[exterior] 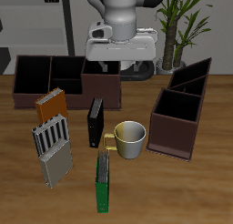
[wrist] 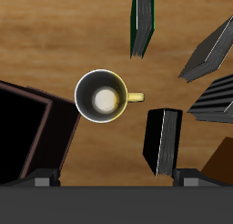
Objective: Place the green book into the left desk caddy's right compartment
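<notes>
The green book (exterior: 104,180) stands on edge near the table's front edge, in front of the mug; it also shows in the wrist view (wrist: 141,23). The left desk caddy (exterior: 179,118), dark reddish-brown with three bins, stands beside the mug; one of its walls shows in the wrist view (wrist: 32,141). My gripper (exterior: 118,68) hangs high over the back of the table, far from the green book. In the wrist view the gripper (wrist: 114,182) is open and empty, with its fingertips (wrist: 41,180) wide apart.
A cream mug (exterior: 130,138) with a yellow handle stands between the green book and the caddy. A black book (exterior: 96,123) stands upright beside it. An orange book (exterior: 50,105) and a grey book (exterior: 53,150) lie farther off. A long three-bin brown caddy (exterior: 64,77) stands at the back.
</notes>
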